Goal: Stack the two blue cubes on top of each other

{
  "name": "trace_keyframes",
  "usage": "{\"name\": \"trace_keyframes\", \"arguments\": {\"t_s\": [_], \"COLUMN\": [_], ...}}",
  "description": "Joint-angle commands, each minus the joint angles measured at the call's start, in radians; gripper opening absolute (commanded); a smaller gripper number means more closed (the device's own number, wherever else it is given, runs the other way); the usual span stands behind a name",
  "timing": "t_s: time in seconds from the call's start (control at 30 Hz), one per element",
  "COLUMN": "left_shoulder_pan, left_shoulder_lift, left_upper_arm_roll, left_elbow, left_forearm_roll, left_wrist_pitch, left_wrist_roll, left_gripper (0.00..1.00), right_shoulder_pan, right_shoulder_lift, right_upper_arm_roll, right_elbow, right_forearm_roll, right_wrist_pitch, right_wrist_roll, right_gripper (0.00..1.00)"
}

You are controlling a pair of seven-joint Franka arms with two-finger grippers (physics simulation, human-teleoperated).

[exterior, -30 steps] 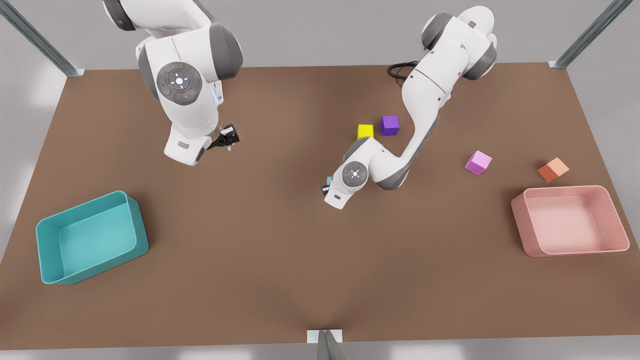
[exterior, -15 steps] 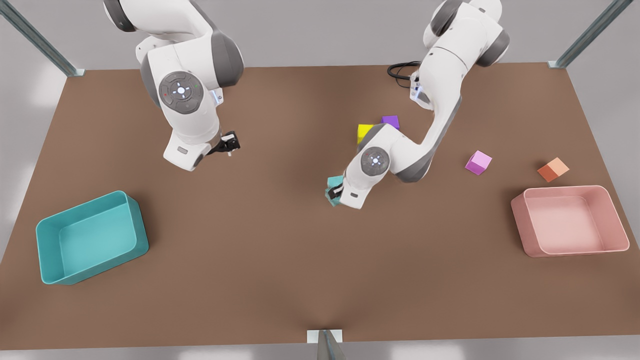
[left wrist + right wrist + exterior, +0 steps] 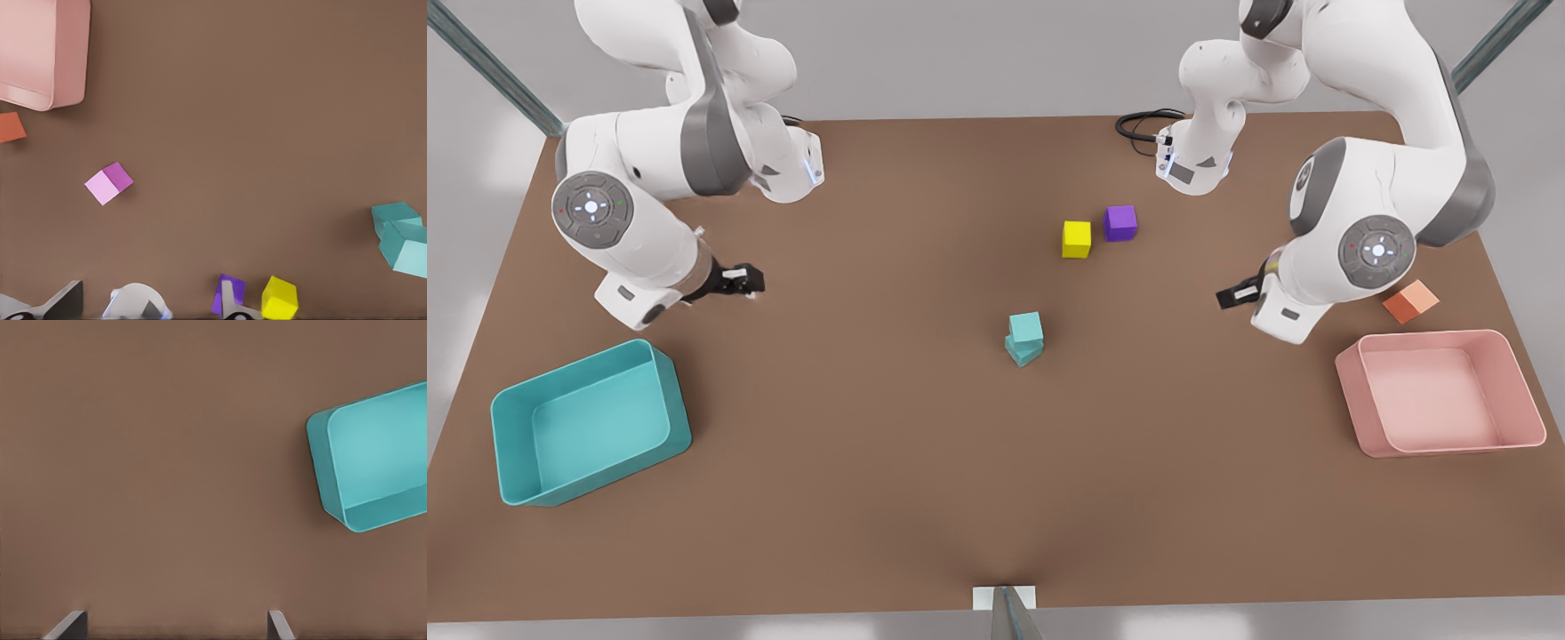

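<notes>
the change is the release. half a second ago the left gripper (image 3: 1230,298) was down at the two small matte teal cubes, and now its arm has swung clear to the front view's right, hanging above the table near the shallow pink plastic bin (image 3: 1525,391). in the left wrist view its fingers are spread, holding nothing. the right gripper (image 3: 745,281) has also drawn back, to the front view's left, just beyond the large teal plastic bin (image 3: 680,418). its fingers are spread too, and empty.

the upper teal cube (image 3: 1026,326) sits on the lower teal cube (image 3: 1021,352) near the middle of the table, free of both grippers. the upper one is twisted against the lower and looks slightly off-centre, yet it stands. i judge the stacking done, with both arms backing off to wait.

the flat brown matte table (image 3: 871,498) shows no marks. farther back lie a small yellow cube (image 3: 1077,238) and a small purple cube (image 3: 1120,222), just beside each other. a small orange cube (image 3: 1410,301) sits on the far side of the pink bin, and the left wrist view shows a small pink-violet cube (image 3: 108,183) on the table. a black cable (image 3: 1138,124) coils at the far edge. slanted metal frame posts (image 3: 489,67) rise at the far corners against plain grey surroundings.
</notes>
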Motion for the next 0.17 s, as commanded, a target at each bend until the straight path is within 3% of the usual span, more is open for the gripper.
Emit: {"name": "trace_keyframes", "arguments": {"t_s": [0.0, 0.13], "left_shoulder_pan": [0.0, 0.0], "left_shoulder_lift": [0.0, 0.007], "left_upper_arm_roll": [0.0, 0.0], "left_elbow": [0.001, 0.001], "left_forearm_roll": [-0.001, -0.001], "left_wrist_pitch": [-0.08, -0.082], "left_wrist_roll": [0.488, 0.487], "left_gripper": [1.0, 1.0], "right_shoulder_pan": [0.002, 0.008], "right_shoulder_lift": [-0.072, -0.105], "right_upper_arm_roll": [0.002, 0.005], "right_elbow": [-0.105, -0.152], "right_forearm_roll": [0.006, -0.002], "right_wrist_pitch": [0.085, 0.127], "right_wrist_roll": [-0.029, -0.015], "right_gripper": [1.0, 1.0]}}
